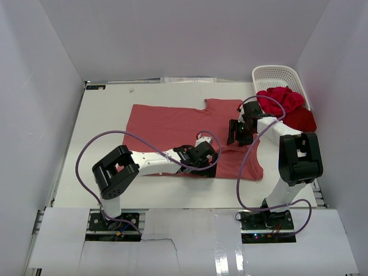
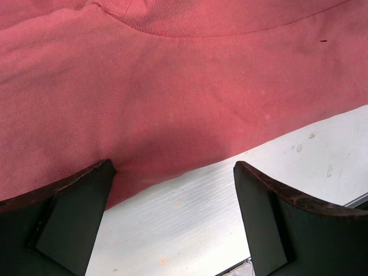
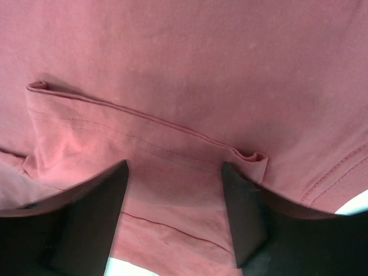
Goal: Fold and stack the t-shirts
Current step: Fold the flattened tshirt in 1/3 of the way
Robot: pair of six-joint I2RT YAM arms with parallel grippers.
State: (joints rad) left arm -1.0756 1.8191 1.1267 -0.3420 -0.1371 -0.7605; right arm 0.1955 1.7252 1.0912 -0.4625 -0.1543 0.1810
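Observation:
A dusty salmon-red t-shirt [image 1: 172,126] lies spread flat across the table. My left gripper [image 1: 206,156] is low at its near edge, open, with the cloth's edge [image 2: 172,115] and bare table between the fingers [image 2: 172,172]. My right gripper [image 1: 237,133] hangs over the shirt's right sleeve, open, its fingers [image 3: 174,172] straddling a folded sleeve hem [image 3: 144,123] without pinching it. A bright crimson t-shirt [image 1: 282,99] lies crumpled in the basket, and a darker red one [image 1: 302,119] spills over the basket's near end.
The white lattice basket [image 1: 276,73] stands at the back right corner against the white wall. White walls enclose the table on three sides. Purple cables loop from both arms. Bare table [image 1: 103,115] shows left of the shirt.

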